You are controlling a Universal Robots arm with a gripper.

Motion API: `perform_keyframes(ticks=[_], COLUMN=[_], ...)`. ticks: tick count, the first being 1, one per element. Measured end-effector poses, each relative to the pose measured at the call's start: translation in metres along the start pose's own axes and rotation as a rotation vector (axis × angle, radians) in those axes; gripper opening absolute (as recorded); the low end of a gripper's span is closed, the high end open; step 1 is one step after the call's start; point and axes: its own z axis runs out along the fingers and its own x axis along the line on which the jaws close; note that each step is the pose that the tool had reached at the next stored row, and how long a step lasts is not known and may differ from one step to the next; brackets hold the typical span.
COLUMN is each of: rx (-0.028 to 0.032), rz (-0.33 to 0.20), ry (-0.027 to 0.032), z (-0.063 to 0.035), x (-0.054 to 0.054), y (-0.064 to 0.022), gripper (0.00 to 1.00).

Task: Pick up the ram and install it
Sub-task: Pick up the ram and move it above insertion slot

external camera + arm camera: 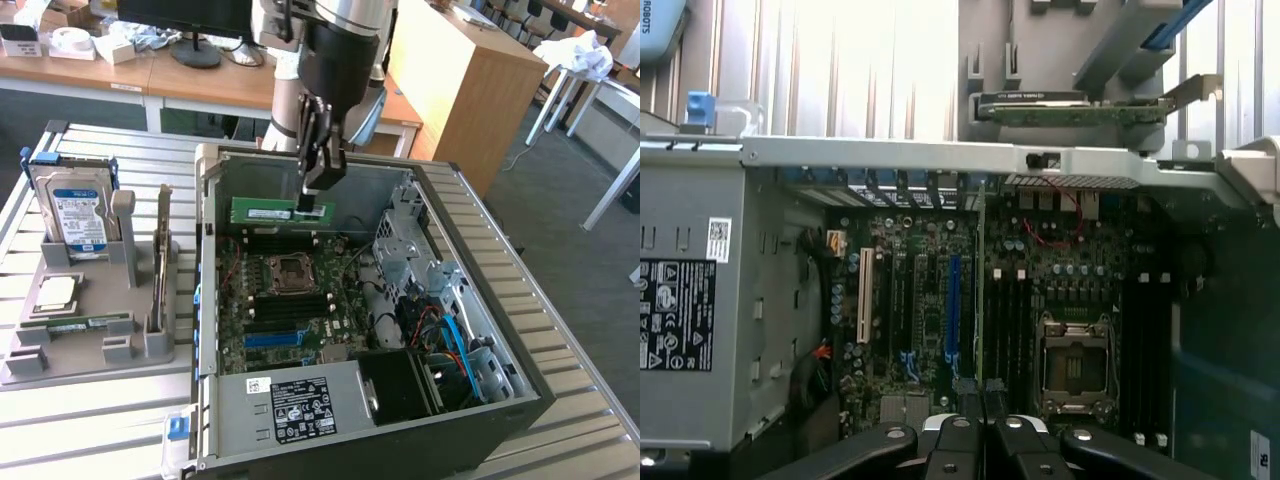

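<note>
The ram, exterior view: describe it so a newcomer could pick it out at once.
Find the open computer case on the table. Inside, near its far wall, the black gripper reaches down over the motherboard. The ram is the long, thin green stick clamped in it at one end, held in the air, unlike the blue slot on the board.

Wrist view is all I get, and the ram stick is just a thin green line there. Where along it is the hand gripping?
Observer: The hand pinches the ram stick near its end on the exterior view's right, not its middle.
Operator: Is it seated yet?
Observer: Seemingly not; it hangs level, raised above the motherboard.
</note>
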Motion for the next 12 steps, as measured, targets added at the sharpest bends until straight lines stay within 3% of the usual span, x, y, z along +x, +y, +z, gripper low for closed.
perform_keyframes(ticks=[12], rx=[-0.0068], rz=[0.0], ry=[-0.0001], z=[-0.0016], x=[0.001], y=[-0.031], gripper=[0.12])
